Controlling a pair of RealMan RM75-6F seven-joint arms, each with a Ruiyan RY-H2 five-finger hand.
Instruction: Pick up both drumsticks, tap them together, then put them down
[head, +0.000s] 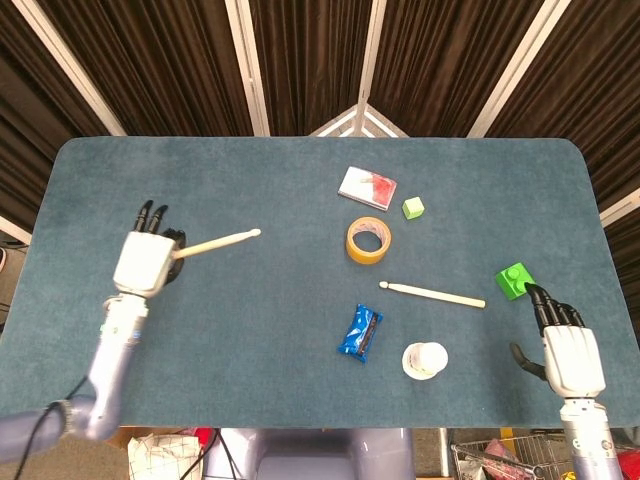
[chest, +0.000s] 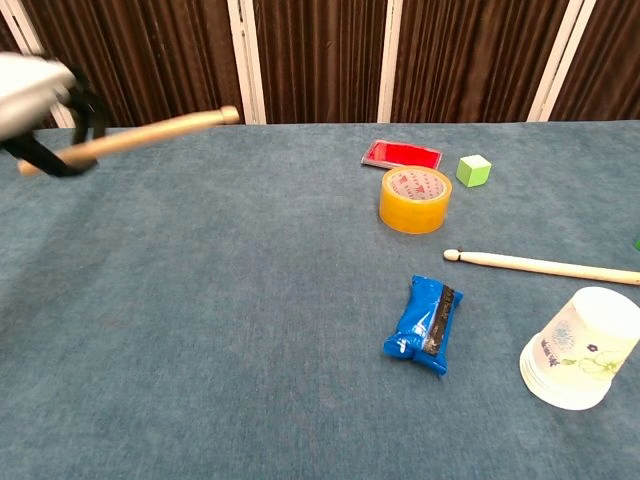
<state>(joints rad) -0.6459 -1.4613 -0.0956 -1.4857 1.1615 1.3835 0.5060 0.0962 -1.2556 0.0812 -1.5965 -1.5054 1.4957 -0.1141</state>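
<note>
My left hand (head: 146, 260) grips one wooden drumstick (head: 217, 243) and holds it up off the table at the left, its tip pointing right. In the chest view that left hand (chest: 35, 100) is blurred at the top left corner with the drumstick (chest: 150, 132) high above the cloth. The second drumstick (head: 433, 293) lies flat right of centre, also seen in the chest view as the second drumstick (chest: 545, 266). My right hand (head: 564, 345) hovers at the right front, fingers spread, holding nothing, a little right of that stick's thick end.
A yellow tape roll (head: 367, 239), a red-and-white packet (head: 367, 186) and a small green cube (head: 413, 207) sit behind the lying stick. A blue snack pack (head: 360, 332) and a paper cup (head: 425, 360) lie in front of it. A green brick (head: 514, 280) is beside my right hand.
</note>
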